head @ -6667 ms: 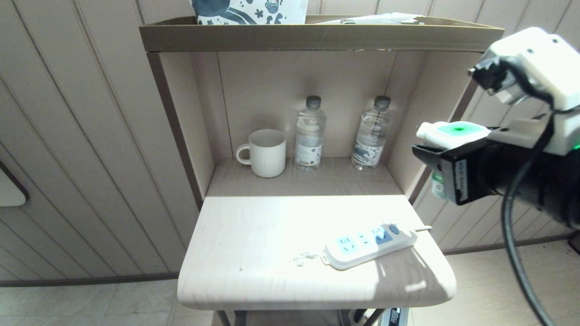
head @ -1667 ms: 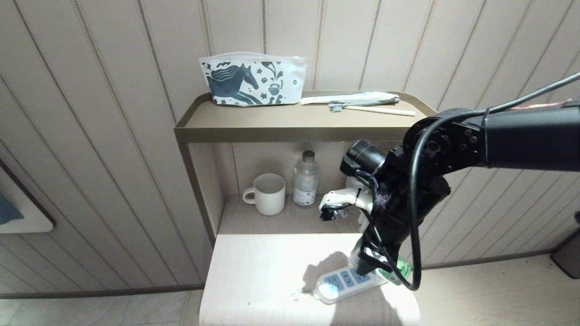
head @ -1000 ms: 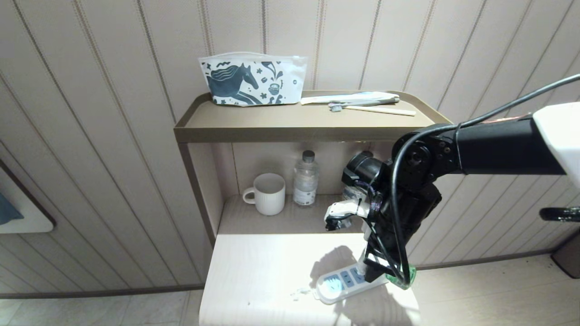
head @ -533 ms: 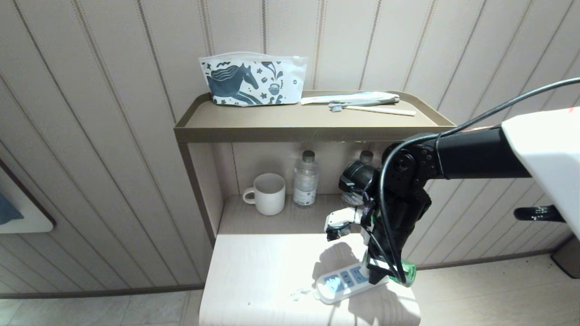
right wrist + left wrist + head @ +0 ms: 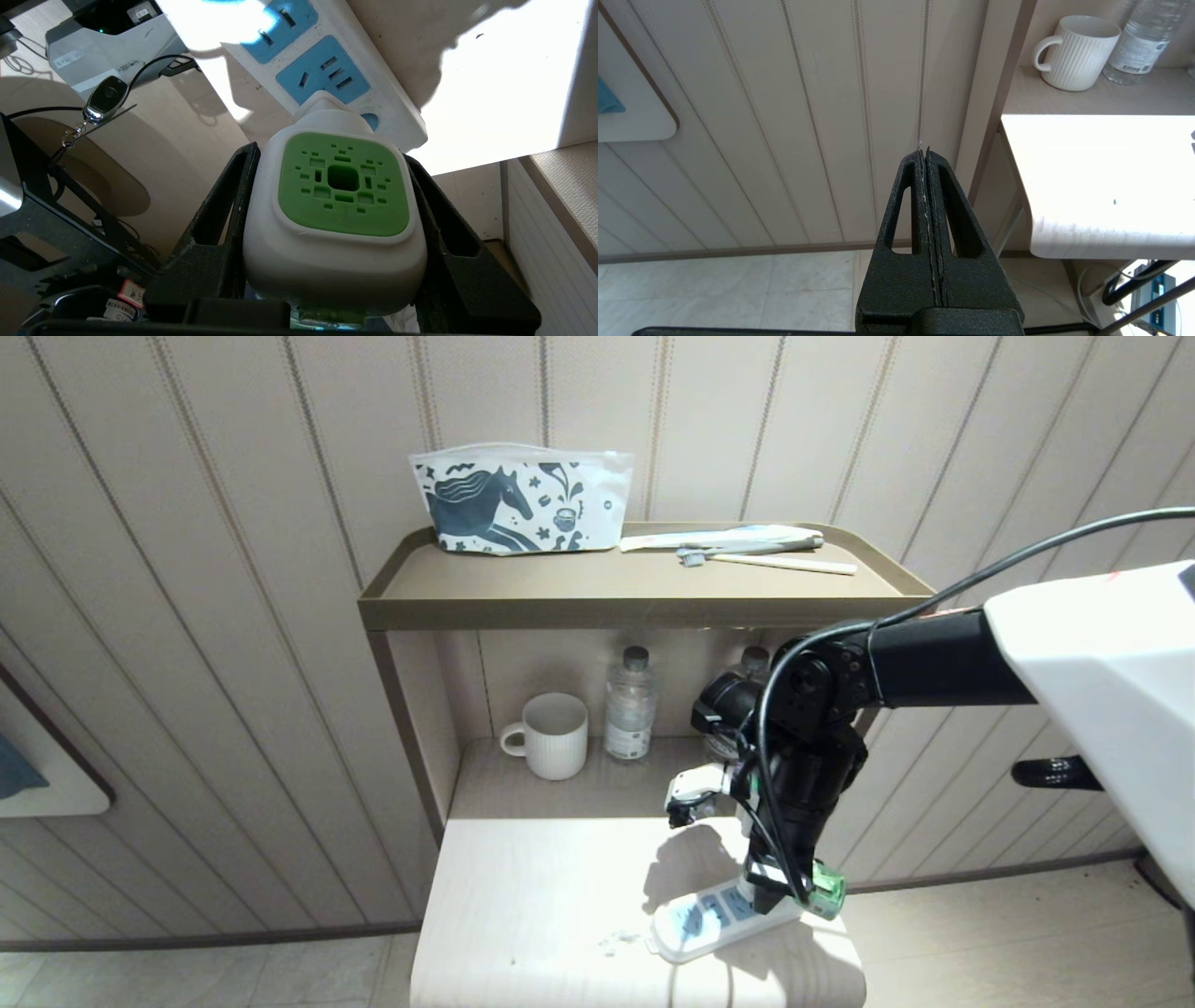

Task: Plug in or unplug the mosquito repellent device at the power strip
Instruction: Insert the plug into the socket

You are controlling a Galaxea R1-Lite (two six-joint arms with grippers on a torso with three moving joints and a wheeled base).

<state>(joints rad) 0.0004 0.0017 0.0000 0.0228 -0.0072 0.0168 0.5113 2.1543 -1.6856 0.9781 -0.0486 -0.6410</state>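
Note:
My right gripper (image 5: 777, 889) points down over the right end of the power strip (image 5: 695, 924), which lies on the pale table (image 5: 523, 915). It is shut on the mosquito repellent device (image 5: 343, 186), with a black finger on each side of its white cap with the green centre. The device's green bottle (image 5: 827, 891) sticks out to the right. In the right wrist view its plug end rests against the power strip (image 5: 322, 70) at the last blue socket; the prongs are hidden. My left gripper (image 5: 924, 151) hangs parked and shut, low beside the table's left side.
On the lower shelf stand a white mug (image 5: 555, 735) and a water bottle (image 5: 630, 707); another bottle (image 5: 752, 663) shows behind my arm. The brown top shelf (image 5: 644, 597) carries a horse-print pouch (image 5: 518, 499) and a toothbrush (image 5: 766, 558). The strip lies near the table's front right edge.
My right arm has sunk and shifted slightly left, bringing the device down onto the strip's right end. The strip and left arm have stayed put.

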